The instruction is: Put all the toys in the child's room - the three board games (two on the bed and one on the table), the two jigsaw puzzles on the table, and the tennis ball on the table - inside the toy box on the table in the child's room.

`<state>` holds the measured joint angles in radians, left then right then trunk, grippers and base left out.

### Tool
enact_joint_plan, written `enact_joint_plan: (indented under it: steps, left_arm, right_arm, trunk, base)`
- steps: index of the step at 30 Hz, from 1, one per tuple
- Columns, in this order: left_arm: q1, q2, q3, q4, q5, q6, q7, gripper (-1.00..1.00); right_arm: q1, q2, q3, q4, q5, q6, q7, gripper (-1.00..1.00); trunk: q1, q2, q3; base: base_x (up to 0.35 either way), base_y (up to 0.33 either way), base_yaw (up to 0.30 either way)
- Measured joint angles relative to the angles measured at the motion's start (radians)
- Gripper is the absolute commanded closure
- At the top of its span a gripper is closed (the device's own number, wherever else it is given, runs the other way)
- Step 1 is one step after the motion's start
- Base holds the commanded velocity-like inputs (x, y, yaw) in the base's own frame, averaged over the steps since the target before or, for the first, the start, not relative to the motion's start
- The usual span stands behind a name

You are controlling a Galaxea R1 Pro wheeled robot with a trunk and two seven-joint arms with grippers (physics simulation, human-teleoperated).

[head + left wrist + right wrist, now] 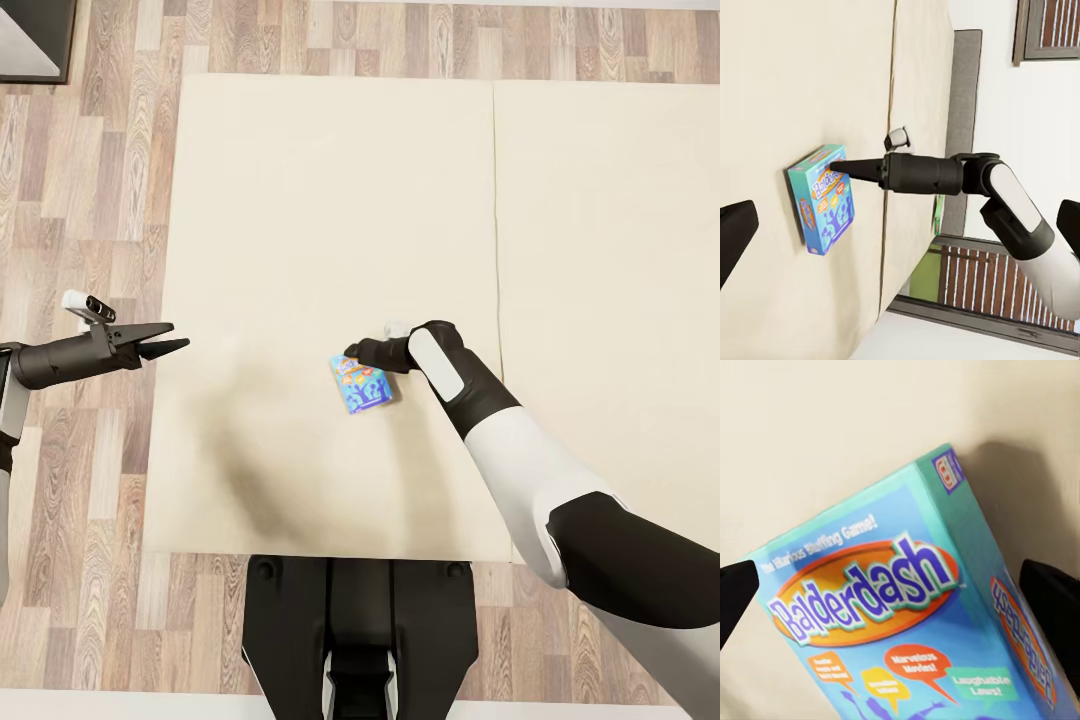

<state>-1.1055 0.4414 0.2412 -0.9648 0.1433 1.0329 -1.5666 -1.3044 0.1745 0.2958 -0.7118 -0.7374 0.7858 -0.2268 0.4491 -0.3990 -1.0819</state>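
Lying at the centre of the frame on the cream bed (330, 200), a blue board game (361, 384) is being straddled by the right gripper (352, 352), fingers apart. The left gripper (170, 338) is being held apart at middle left.

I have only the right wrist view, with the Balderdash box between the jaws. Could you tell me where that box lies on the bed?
Observer: In the head view the Balderdash box lies flat on the bed, somewhat nearer the edge by the robot's base.
Operator: Thank you. Where is the other arm?
Observer: The left gripper hangs over the bed's left edge, jaws open, well apart from the box.
Operator: And how close is my gripper?
Observer: In the left wrist view the right gripper has its tips at the box's end farther from the robot. I cannot confirm contact.
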Motion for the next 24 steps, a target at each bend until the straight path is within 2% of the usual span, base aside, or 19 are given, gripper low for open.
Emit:
enact_joint_plan:
  steps: [24]
  left_arm:
    - [0.000, 0.000, 0.000, 0.000, 0.000, 0.000, 0.000, -1.00]
  right_arm:
    - [-0.002, 0.000, -0.001, 0.006, -0.003, 0.003, 0.001, -1.00]
  trunk:
    - [0.000, 0.000, 0.000]
  base:
    - [0.000, 0.000, 0.000]
